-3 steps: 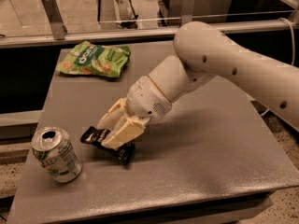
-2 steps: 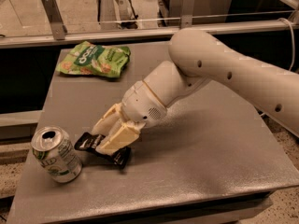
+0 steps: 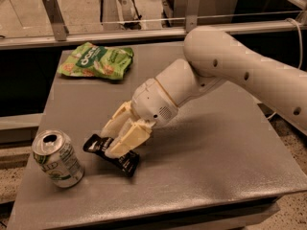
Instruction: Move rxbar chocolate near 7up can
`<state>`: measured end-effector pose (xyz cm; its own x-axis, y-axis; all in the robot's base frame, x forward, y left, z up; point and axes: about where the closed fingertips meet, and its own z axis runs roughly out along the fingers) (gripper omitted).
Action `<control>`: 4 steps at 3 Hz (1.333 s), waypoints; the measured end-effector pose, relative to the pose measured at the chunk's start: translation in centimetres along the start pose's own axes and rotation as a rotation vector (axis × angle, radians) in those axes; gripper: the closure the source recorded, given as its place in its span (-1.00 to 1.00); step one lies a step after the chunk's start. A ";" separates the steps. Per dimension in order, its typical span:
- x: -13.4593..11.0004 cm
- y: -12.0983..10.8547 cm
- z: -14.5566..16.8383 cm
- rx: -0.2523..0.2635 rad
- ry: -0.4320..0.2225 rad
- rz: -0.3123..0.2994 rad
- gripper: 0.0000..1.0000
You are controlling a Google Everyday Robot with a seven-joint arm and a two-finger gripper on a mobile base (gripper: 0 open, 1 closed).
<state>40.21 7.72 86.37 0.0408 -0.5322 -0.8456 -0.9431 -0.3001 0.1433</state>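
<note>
The rxbar chocolate (image 3: 123, 162), a flat bar in a black wrapper, lies low at the table's front left, just right of the 7up can (image 3: 56, 159). The silver can with green markings stands upright near the front left corner, with a small gap between it and the bar. My gripper (image 3: 116, 141) reaches down from the right, and its cream fingers (image 3: 129, 137) are opening over the middle of the bar. The middle of the bar is hidden by the fingers.
A crinkled green snack bag (image 3: 97, 60) lies at the table's back left. The grey table (image 3: 216, 147) ends close to the can at the front and left edges. A metal rail (image 3: 96, 32) runs behind the table.
My gripper has begun to open over the bar, beside the can. The can and the green bag have not moved.
</note>
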 end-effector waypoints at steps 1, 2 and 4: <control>-0.5 -0.1 -0.5 0.016 -0.013 -0.007 -0.76; -0.9 -0.1 -0.8 0.025 -0.017 -0.012 -1.00; -0.5 -2.3 -6.7 0.137 0.002 -0.055 -1.00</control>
<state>44.56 3.35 89.97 0.0945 -0.5196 -0.8491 -0.9757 -0.2179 0.0247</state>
